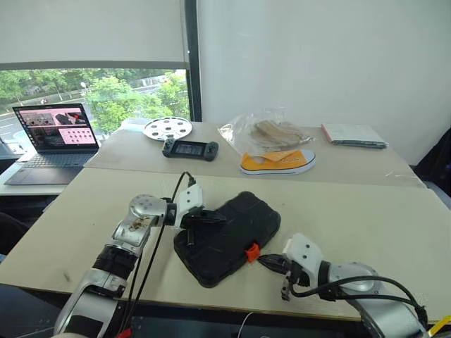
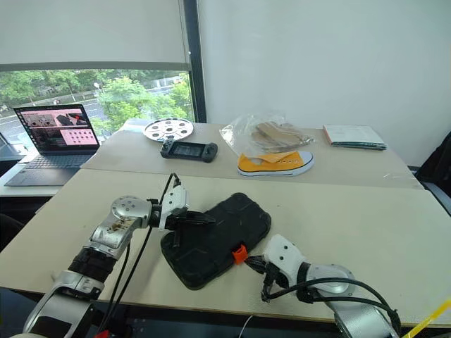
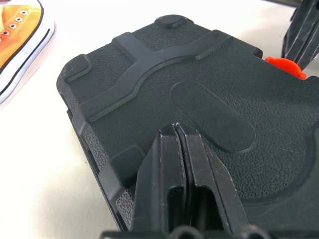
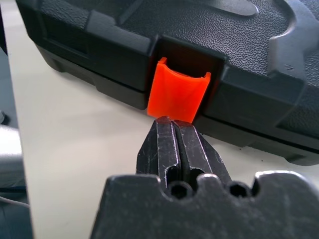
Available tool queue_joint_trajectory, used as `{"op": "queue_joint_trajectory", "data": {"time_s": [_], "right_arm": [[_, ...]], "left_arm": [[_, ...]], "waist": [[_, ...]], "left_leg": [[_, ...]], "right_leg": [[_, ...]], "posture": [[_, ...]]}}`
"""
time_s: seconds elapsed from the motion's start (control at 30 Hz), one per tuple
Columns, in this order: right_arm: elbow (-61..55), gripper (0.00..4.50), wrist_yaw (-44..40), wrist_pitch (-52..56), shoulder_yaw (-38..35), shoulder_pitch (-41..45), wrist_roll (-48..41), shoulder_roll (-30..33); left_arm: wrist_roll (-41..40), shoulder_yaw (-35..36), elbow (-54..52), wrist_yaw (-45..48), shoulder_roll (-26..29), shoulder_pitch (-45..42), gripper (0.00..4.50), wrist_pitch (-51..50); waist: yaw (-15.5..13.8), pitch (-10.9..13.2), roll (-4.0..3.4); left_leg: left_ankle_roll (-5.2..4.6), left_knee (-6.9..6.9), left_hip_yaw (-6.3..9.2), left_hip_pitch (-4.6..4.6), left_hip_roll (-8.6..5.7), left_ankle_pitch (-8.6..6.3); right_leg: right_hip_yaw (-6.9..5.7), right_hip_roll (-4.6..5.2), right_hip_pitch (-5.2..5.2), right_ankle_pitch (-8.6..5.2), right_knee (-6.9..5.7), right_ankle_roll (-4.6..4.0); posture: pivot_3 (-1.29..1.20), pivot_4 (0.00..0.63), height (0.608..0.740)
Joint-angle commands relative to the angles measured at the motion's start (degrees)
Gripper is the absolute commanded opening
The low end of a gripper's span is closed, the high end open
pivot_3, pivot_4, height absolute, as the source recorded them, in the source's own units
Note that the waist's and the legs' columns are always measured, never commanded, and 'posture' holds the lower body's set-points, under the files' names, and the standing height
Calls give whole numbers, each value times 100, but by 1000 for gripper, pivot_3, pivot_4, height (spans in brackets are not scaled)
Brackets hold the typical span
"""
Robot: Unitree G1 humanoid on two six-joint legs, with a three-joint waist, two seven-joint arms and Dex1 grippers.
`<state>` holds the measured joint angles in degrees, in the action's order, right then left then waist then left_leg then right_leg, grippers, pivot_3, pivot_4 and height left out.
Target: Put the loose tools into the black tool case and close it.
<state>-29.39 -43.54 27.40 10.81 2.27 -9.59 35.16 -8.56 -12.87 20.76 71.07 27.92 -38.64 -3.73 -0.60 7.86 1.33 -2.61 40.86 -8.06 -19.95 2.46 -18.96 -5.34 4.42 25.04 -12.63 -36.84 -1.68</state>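
Observation:
The black tool case [image 1: 232, 232] lies closed on the near table, its orange latch [image 1: 251, 251] on the front edge facing me. My left gripper [image 1: 211, 217] is shut, its fingertips resting over the lid [image 3: 199, 89] near the case's left end. My right gripper [image 1: 266, 260] is shut too, with its tips right at the lower edge of the orange latch [image 4: 178, 91], which sticks out from its notch. The loose tools are hidden from view.
On the far table sit a black game console [image 1: 190, 148], a white round disc [image 1: 168, 127], a yellow sneaker [image 1: 277, 161] beside a clear plastic bag [image 1: 271, 132], and a notebook [image 1: 354, 134]. A laptop [image 1: 53, 141] stands open at the far left.

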Motion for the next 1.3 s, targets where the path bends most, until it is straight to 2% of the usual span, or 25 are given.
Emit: {"op": "queue_joint_trajectory", "data": {"time_s": [0.03,0.27,0.9,0.97,1.1,1.2,1.23,1.3], "right_arm": [[134,18,0,-253,120,294,78,-91],[323,18,34,-384,197,629,74,-304],[618,18,159,-486,356,878,239,-907],[579,18,121,-484,304,817,222,-862],[17,18,-206,-318,-308,222,-303,-430],[-305,762,-479,-431,-872,-310,-712,-116],[-346,1178,-576,-556,-1033,-485,-758,8],[-331,1804,-800,-769,-1440,-831,-930,217]], "left_arm": [[285,-234,262,-11,43,188,80,-109],[284,-230,249,-30,34,186,80,-131],[332,-341,398,18,60,578,80,-116],[300,-245,395,-79,54,615,80,-28],[-550,684,83,27,156,868,80,262],[-904,1222,-390,51,496,1253,743,288],[-943,1364,-507,56,643,1403,1218,347],[-1071,1693,-771,-28,979,1784,1880,205]], "waist": [[13,0,1],[71,0,2],[165,-3,1],[161,-4,-2],[154,-5,-12],[158,-4,-7],[161,-4,-7],[167,-1,-6]], "left_leg": [[0,0,0,0,0,0],[7,1,0,5,6,4],[27,-12,-4,19,30,15],[30,-14,-3,26,32,16],[30,-19,-4,21,33,16],[30,-46,-3,13,34,15],[35,-59,-3,14,34,18],[42,-70,-6,16,33,22]], "right_leg": [[1,0,0,0,0,0],[3,-2,1,4,-10,-5],[17,-4,-1,6,-14,-9],[16,-5,-1,6,-14,-11],[21,0,7,6,-14,-13],[24,0,16,3,5,-19],[23,-1,16,4,15,-21],[22,-2,21,3,16,-24]], "posture": [[0,150,740],[0,150,740],[0,150,740],[0,150,740],[0,150,740],[0,150,740],[0,150,740],[0,150,740]]}}
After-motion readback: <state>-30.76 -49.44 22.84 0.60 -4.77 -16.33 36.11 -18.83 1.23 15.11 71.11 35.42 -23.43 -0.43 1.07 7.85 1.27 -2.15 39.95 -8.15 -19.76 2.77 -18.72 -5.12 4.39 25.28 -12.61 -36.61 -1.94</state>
